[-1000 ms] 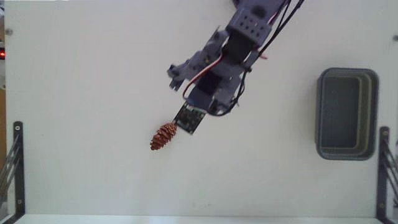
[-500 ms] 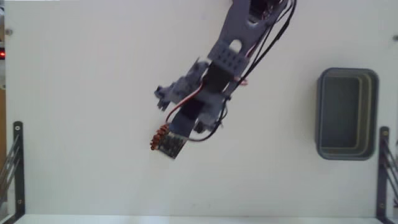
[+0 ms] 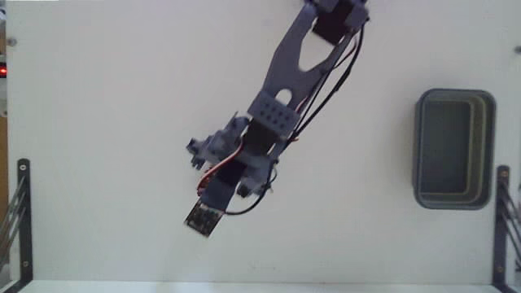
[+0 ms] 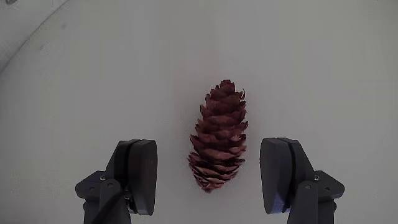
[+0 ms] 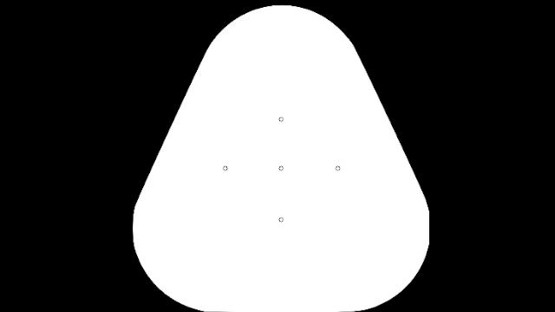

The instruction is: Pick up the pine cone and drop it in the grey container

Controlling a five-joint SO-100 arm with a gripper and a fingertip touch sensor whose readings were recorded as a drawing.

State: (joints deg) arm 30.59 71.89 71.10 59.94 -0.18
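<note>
In the wrist view the gripper (image 4: 211, 180) hangs open, one finger at nine and one at three o'clock of the pine cone (image 4: 219, 135), lined up to close across its width.

1. The arm (image 3: 281, 89) in the fixed view is built of lavender-grey plastic links, running from the top centre of the frame toward the lower left.
2. Its long upper link has an elongated cut-out slot; below it sits a blocky piece with a grid of small round holes.
3. Black servo bodies sit between the grey links.
4. Black cables run down the right side of the arm, with a thin red wire looping near the wrist.
5. A small dark circuit board sits at the tip.
6. In the wrist view, the two-finger gripper (image 4: 211, 177) shows dark grey rounded fingers (image 4: 138, 174) on bluish-grey brackets with small screws.
</note>
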